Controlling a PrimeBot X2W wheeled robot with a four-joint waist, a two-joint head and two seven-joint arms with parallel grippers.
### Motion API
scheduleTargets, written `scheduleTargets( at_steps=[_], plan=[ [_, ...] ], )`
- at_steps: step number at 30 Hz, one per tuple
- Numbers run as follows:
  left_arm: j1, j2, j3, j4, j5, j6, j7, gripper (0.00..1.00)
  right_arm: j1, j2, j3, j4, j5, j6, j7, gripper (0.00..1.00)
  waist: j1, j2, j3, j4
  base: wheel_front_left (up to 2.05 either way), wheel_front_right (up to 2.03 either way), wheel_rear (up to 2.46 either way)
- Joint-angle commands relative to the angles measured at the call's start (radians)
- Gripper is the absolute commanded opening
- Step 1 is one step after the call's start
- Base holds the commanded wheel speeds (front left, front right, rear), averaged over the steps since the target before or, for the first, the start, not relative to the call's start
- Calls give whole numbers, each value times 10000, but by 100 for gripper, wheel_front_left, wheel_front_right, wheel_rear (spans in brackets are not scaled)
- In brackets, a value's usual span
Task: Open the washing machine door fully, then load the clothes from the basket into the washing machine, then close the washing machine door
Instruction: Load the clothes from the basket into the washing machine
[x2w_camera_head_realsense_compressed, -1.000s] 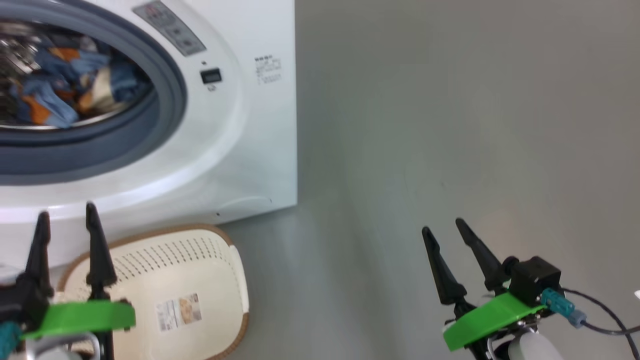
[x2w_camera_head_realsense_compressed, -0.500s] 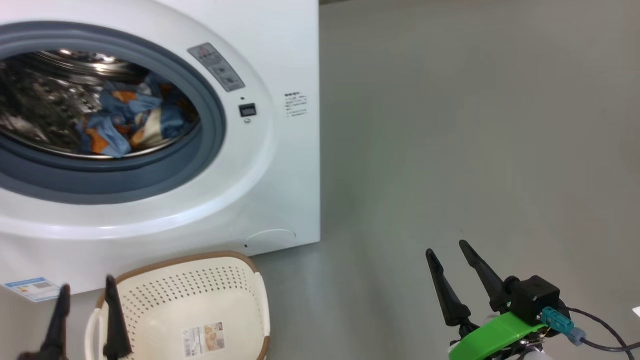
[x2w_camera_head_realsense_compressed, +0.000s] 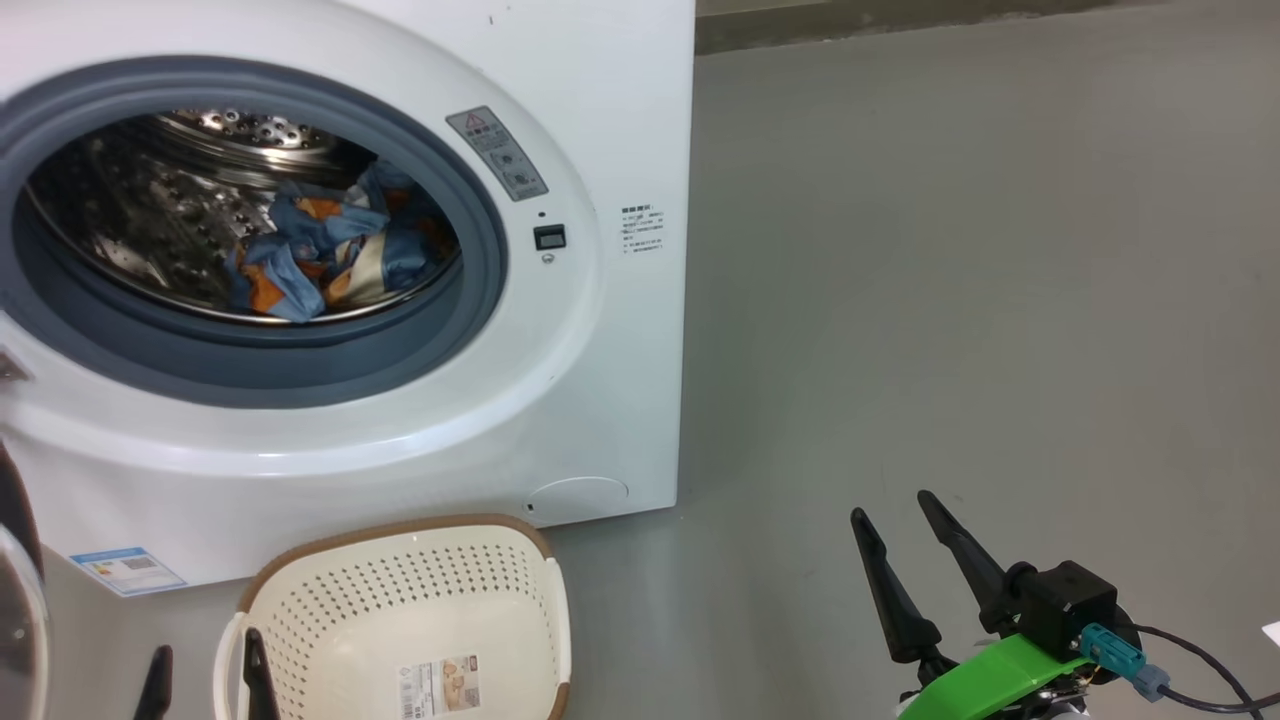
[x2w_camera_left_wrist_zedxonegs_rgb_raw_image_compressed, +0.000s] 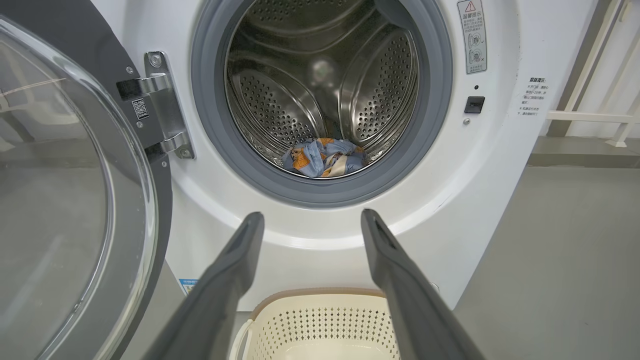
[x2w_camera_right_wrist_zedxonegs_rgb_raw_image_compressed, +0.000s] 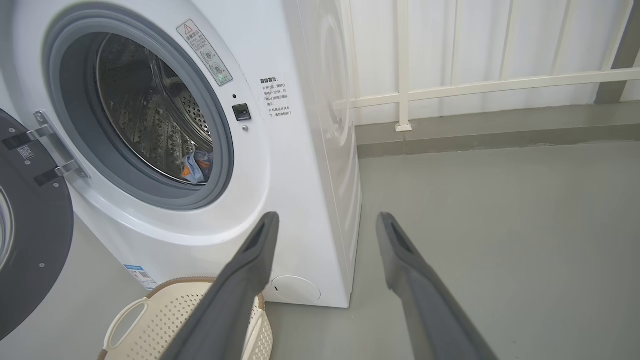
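The white washing machine stands open, its steel drum showing. Blue and orange clothes lie heaped low in the drum, also seen as clothes in the left wrist view. The washing machine door hangs swung wide on its hinge at the left, its edge just in the head view. The cream basket sits on the floor before the machine, with just a paper label on its floor. My left gripper is open by the basket's left handle. My right gripper is open over bare floor, holding nothing.
Grey floor stretches to the right of the machine. A white railing and wall run behind it. A blue energy sticker marks the machine's lower front. A cable trails from my right wrist.
The head camera has tilted up and left, so the machine and basket sit lower and further right. My left gripper now shows lower in the head view, near the bottom edge. The right gripper has barely moved.
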Motion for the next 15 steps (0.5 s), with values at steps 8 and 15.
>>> scheduleTargets(
  at_steps=[8,15],
  plan=[
    [242,66,152,-396,138,172,-49,100,39,19,120,-212,-197,62,-120,100,0,0,-171,184,0,0,0],
    [223,65,150,-442,149,180,-49,100,47,37,84,-231,-251,62,-120,100,0,0,-101,203,0,0,0]
  ],
)
